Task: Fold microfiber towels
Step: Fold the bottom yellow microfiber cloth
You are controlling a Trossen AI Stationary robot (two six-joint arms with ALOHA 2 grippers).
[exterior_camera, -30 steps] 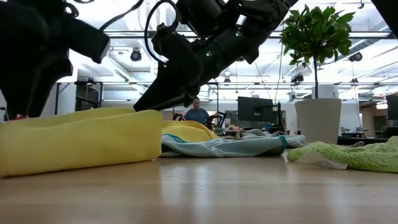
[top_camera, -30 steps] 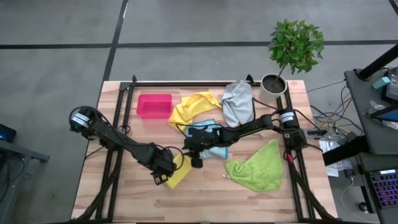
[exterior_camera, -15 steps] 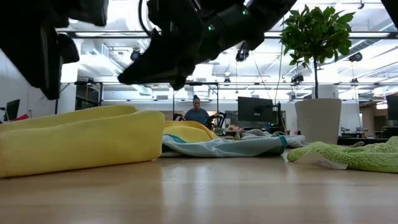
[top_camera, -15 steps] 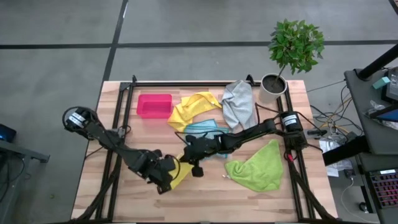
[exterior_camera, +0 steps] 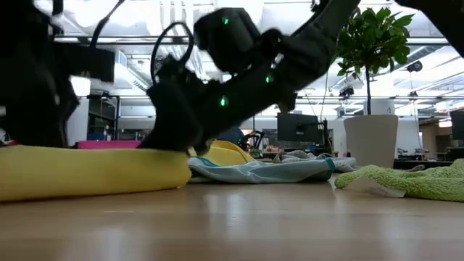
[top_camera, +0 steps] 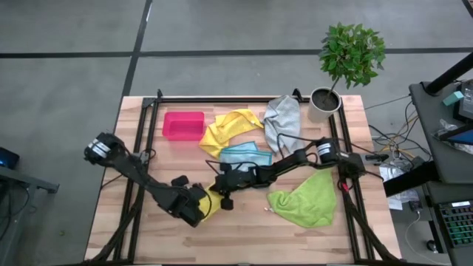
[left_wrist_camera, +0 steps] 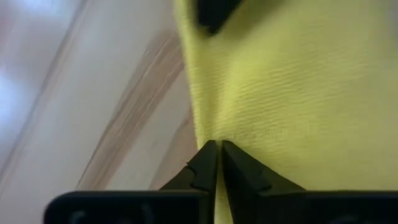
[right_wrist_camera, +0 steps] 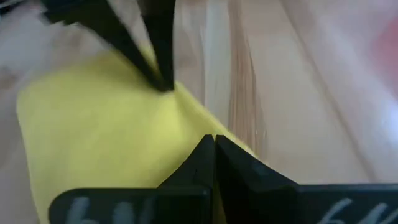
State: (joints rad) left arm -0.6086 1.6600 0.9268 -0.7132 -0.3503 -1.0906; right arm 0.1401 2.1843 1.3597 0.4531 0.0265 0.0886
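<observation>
The left gripper (left_wrist_camera: 216,144) has its fingers pressed together on the edge of the folded yellow towel (top_camera: 212,201), and the right gripper (right_wrist_camera: 213,138) is likewise closed on the same cloth's edge from the other side; in the high view both meet near the table's (top_camera: 244,236) front centre-left, with the towel between them.

The risk, as I judge it, is that two pinches this close on one small cloth work against each other. If the arms pull apart unevenly, the fold could slide open or twist, and if one lets go before the cloth lies flat, the top layer may spring back. The grippers are also close enough to knock together.

The towel lies flat on the wood, a short strip whose long axis seems to run diagonally, from the table's front-left toward its middle, though the arms hide much of it.

Beyond it lie the blue towel (top_camera: 244,155), the green towel (top_camera: 307,198), a second yellow towel (top_camera: 230,125), the grey towel (top_camera: 283,122) and the bin (top_camera: 183,125).
</observation>
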